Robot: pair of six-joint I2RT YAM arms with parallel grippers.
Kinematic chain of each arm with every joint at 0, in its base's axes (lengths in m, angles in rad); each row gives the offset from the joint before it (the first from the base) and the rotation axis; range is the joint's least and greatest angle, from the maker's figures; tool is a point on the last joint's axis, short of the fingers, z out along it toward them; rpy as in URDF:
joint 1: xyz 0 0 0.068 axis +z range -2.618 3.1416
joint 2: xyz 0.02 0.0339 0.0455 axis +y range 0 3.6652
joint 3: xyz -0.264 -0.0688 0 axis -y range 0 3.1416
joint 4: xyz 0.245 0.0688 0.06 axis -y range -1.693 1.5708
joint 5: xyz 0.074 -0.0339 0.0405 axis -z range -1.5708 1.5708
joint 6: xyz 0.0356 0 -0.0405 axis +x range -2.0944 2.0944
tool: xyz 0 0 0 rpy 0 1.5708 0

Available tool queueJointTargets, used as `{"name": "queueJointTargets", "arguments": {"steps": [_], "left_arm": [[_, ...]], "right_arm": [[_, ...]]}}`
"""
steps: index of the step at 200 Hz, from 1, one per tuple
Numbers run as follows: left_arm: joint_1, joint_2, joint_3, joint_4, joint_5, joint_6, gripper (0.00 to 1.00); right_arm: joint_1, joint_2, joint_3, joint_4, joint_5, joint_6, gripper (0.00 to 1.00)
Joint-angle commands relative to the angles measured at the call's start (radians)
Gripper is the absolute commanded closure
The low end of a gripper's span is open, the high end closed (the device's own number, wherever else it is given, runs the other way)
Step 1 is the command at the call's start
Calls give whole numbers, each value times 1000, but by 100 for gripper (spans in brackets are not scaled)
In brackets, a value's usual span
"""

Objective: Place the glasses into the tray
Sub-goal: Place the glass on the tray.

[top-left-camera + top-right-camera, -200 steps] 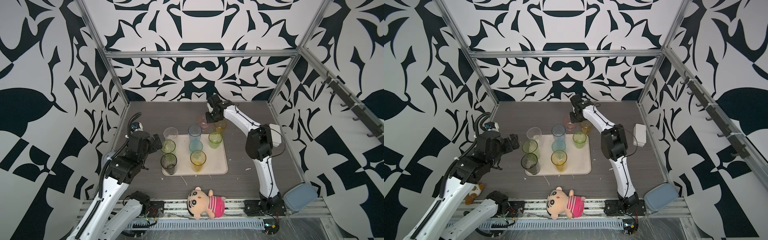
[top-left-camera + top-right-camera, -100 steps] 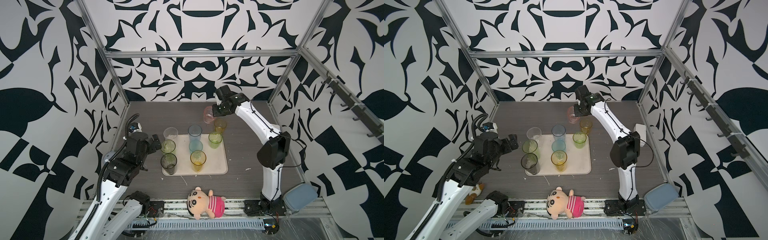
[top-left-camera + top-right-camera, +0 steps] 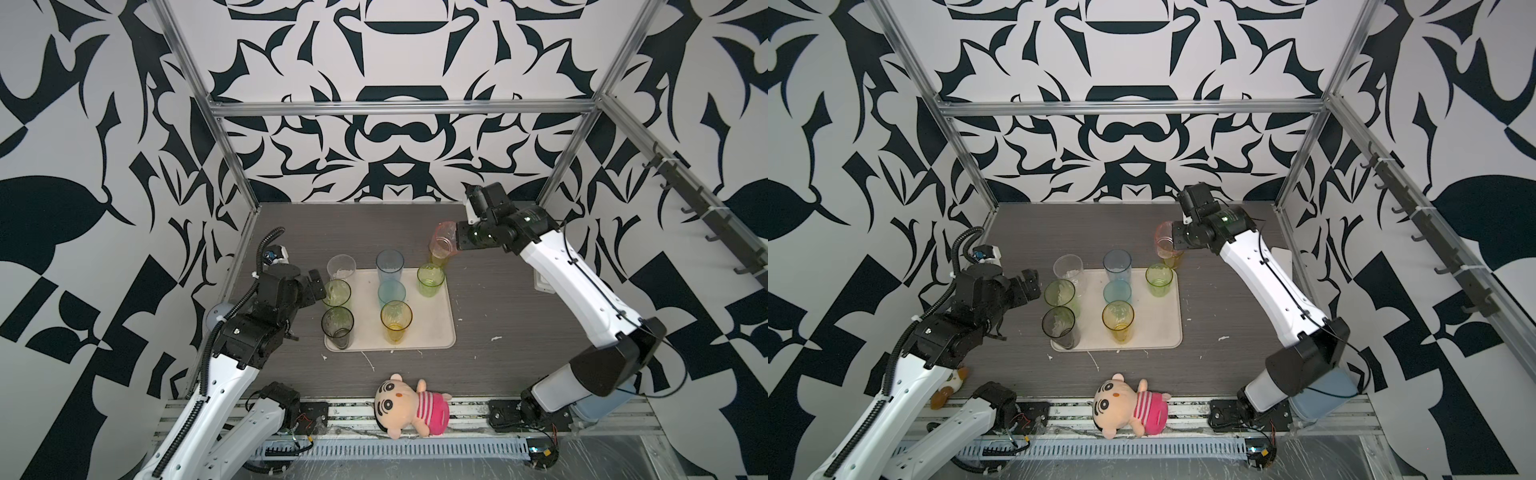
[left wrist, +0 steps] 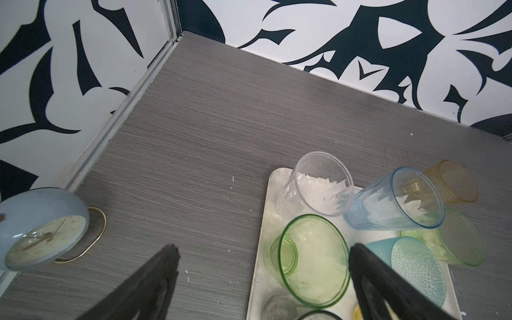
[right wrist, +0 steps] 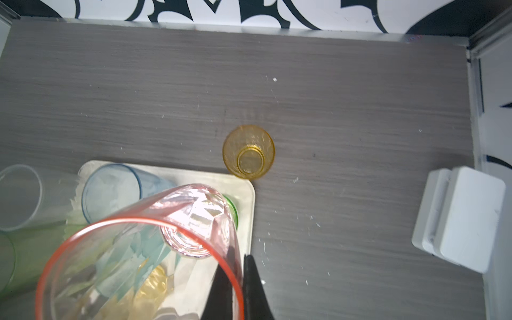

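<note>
Item, pink glass: held aloft and tilted over the desk, just beyond the far right corner of the tray. Its wall is pinched at the rim by the right end effector, one finger inside and one outside, a grip judged to leave the base free for setting down. Item, seven glasses upright on the tray, mouths up: clear glass, green glass, smoke-grey glass, blue glass, teal glass, yellow glass, second green glass. They are packed mostly left and centre, so the near right side lies bare, presumably for the rest. Item, amber glass: upright on the desk, just beside the tray's far right corner, not yet placed. Item, left end effector: spread wide and empty beside the tray's left edge, apparently clear of the carrying arm's path.
</note>
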Motion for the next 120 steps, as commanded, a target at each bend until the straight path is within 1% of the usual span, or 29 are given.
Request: {"name": "queueJointTargets", "arguments": {"steps": [1, 33, 57, 78, 120], "left_arm": [[-2, 3, -13, 30, 8, 5, 1], [-3, 27, -11, 47, 22, 5, 1], [-3, 39, -12, 57, 30, 1, 1], [-4, 45, -14, 69, 35, -4, 1], [-3, 46, -21, 74, 43, -10, 1]], "right_arm": [[-1, -104, -70, 12, 32, 24, 100], [-1, -220, -214, 13, 42, 39, 100], [0, -298, -355, 74, 37, 28, 100], [11, -334, -457, 101, 30, 32, 100], [37, -408, -604, 166, 19, 61, 100]]}}
